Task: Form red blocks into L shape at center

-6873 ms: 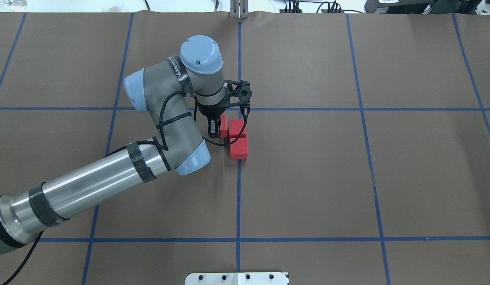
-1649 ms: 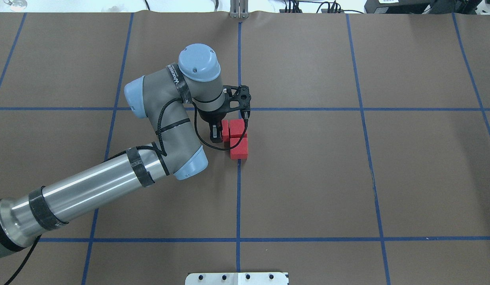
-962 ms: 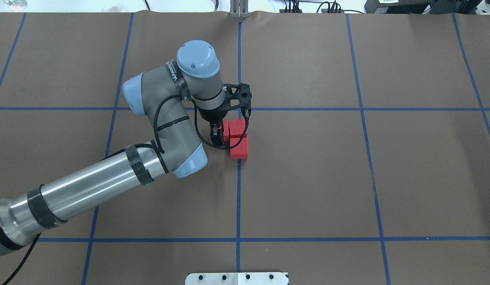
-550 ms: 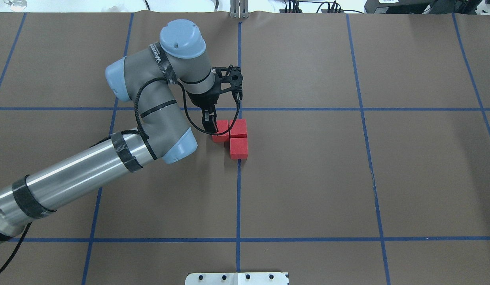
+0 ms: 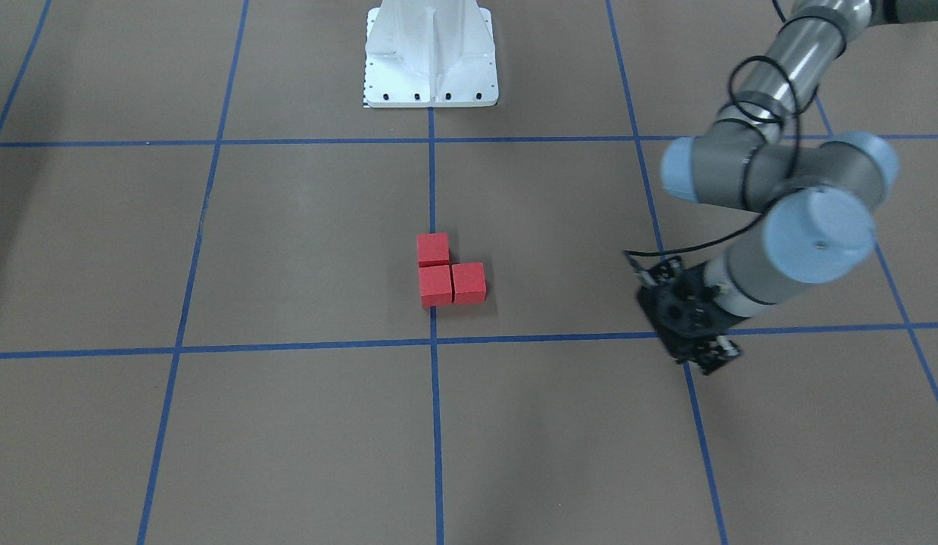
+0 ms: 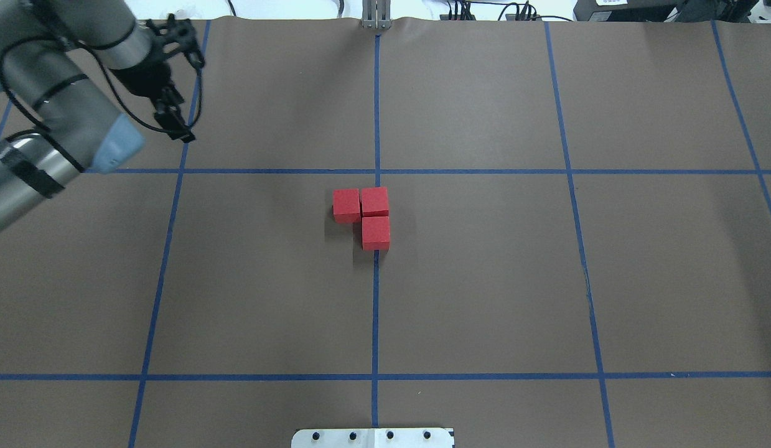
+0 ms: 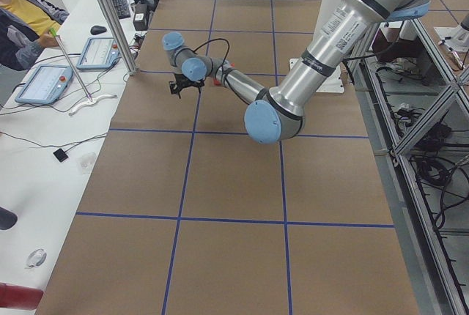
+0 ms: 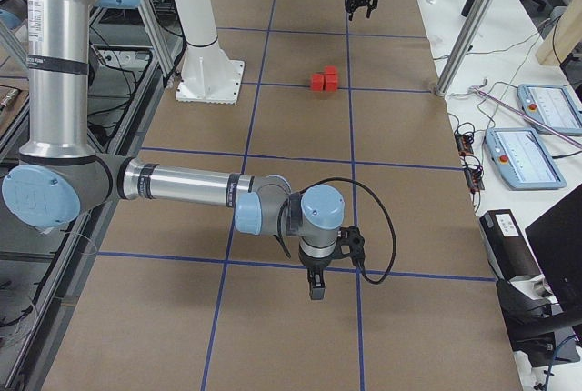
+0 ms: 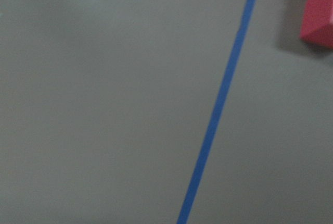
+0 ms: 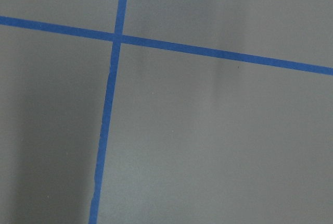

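I find the three red blocks [image 6: 366,214] touching in an L on the blue line [image 6: 375,311] at the centre [image 6: 435,249], well apart from my empty left pincer [image 6: 177,129], which hangs left of and beyond them, spread wide.

Two robot arms extended, elbows bent.
Left gripper [image 6: 178,130] sits upper left in the overhead view, fingers wide apart, empty; right gripper [image 8: 316,291] points down, grip unreadable.
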`<action>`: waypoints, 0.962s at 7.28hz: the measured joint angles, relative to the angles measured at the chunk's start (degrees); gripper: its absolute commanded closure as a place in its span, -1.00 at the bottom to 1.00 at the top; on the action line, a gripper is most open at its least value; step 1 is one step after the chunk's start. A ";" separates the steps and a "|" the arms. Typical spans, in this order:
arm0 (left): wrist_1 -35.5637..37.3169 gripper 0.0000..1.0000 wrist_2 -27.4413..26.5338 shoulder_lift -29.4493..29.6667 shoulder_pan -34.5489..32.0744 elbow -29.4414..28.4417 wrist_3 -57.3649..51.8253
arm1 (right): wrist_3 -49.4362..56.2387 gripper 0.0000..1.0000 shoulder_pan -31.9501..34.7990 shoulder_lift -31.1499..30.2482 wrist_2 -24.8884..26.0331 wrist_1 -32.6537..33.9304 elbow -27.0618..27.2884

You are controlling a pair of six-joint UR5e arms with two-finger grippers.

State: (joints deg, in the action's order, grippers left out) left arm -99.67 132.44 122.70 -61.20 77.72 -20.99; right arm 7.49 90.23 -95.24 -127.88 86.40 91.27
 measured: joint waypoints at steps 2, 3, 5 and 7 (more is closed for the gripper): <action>-0.76 -1.00 0.31 -9.80 -10.45 -0.14 4.51 | 0.06 -0.99 0.03 -0.10 0.00 -0.02 0.02; -1.04 -1.00 0.24 -14.48 -16.18 -0.46 5.33 | 0.07 -0.99 0.03 -0.10 0.00 -0.04 0.04; -1.36 -1.00 0.29 -22.25 -27.31 -0.58 5.86 | 0.05 -0.99 0.03 0.00 0.00 -0.02 0.05; -0.29 -1.00 -0.76 -25.59 -31.99 0.40 8.67 | -0.01 -0.99 0.03 0.05 0.00 -0.08 0.05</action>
State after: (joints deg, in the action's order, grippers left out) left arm -99.96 131.68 97.11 -93.18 78.13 -12.33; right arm 7.48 90.26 -95.19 -127.88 86.32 91.32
